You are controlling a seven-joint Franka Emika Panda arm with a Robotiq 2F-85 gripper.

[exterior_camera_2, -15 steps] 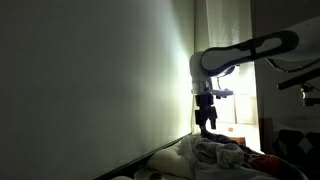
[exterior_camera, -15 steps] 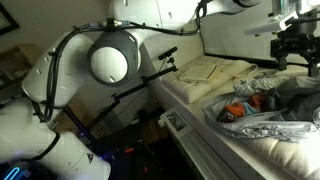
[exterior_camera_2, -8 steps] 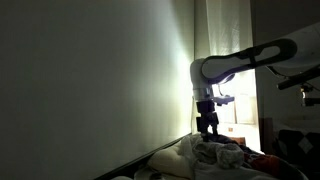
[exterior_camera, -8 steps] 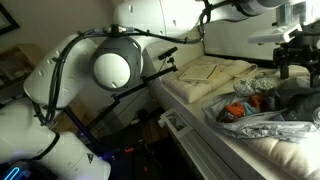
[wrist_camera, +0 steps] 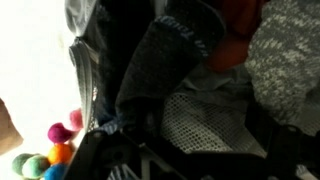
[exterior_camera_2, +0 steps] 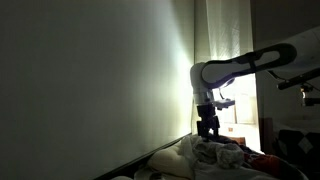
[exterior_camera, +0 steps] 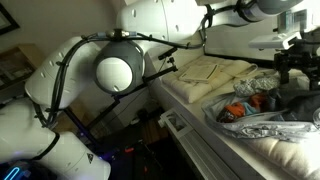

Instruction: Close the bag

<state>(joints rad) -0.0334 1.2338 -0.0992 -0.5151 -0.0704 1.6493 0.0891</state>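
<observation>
Gripper (exterior_camera: 295, 68) released, jaws apart, holding nothing, over crinkled bag (exterior_camera: 262, 114), orange items inside, cloth (exterior_camera: 205, 70) beside

A pale-sheeted bed (exterior_camera: 262, 155) carries everything in this dim room. The bag (exterior_camera: 262, 112), crinkled grey mesh fabric with orange and red showing through, lies slumped on it just below the pincer (exterior_camera: 291, 68). A folded cream cloth (exterior_camera: 212, 70) rests flat on the same bed, off to one side of the pincer and near the bag, though whether the two touch cannot be made out.
</observation>
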